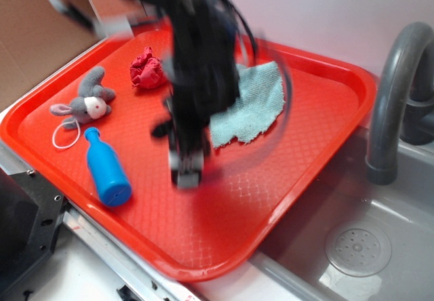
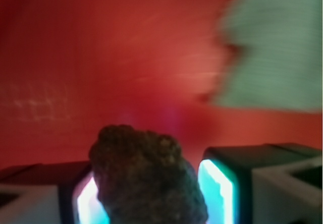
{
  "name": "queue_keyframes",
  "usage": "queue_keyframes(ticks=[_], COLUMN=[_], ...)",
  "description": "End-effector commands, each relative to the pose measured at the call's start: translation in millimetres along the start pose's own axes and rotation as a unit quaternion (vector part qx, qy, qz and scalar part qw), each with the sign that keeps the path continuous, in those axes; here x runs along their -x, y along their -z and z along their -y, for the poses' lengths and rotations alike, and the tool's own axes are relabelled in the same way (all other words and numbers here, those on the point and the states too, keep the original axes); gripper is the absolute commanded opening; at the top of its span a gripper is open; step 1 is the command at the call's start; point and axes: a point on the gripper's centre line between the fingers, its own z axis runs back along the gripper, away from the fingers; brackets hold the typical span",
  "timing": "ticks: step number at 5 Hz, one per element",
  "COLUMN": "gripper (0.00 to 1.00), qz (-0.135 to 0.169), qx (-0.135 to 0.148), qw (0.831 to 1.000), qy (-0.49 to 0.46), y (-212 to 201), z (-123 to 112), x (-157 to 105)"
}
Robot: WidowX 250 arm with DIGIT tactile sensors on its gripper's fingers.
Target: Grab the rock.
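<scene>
Rock (image 2: 146, 178): rough, lumpy, dark brown-grey stone with a pitted surface, sitting between the two fingers of the claw (image 2: 151, 196) in the wrist view. The left pad (image 2: 88, 204) lies against the stone; the right pad (image 2: 217, 188) lies against it too. Jaws partly closed around the rock; it is gripped on both sides. Pads glow cyan-white, set in black housings. The rock's lower part is cut off by the frame edge.

Exterior view: arm (image 1: 200, 70) heavily motion-blurred, a black smear above the middle of the tray (image 1: 271, 213). Its pale lower tip (image 1: 186, 169) is visible, but the rock cannot be made out there.

Tray: red plastic, fine diamond-patterned texture, raised rounded rim. On it:
- teal cloth (image 1: 254, 104), terry-like, ragged edges, partly hidden behind the arm; a blurred pale green patch in the wrist view.
- crumpled red ball of cloth (image 1: 147, 69), near the far rim.
- grey plush rabbit (image 1: 87, 103), with a white string loop beside it.
- blue plastic bottle (image 1: 106, 169), smooth, lying on its side.

Right of the tray: grey sink (image 1: 380, 233) with round drain, and a curved grey tap (image 1: 397, 91), its top cut off.
</scene>
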Motion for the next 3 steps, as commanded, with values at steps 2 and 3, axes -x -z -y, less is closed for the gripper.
queue_keyframes(ticks=[2, 3], gripper=[0.0, 0.0], qz=[0.126, 0.117], qx=[0.043, 0.021], qw=[0.944, 0.943], qy=[-0.303, -0.311], y=[-119.2, -113.7], z=[-53.9, -57.9], x=[61.3, 54.9])
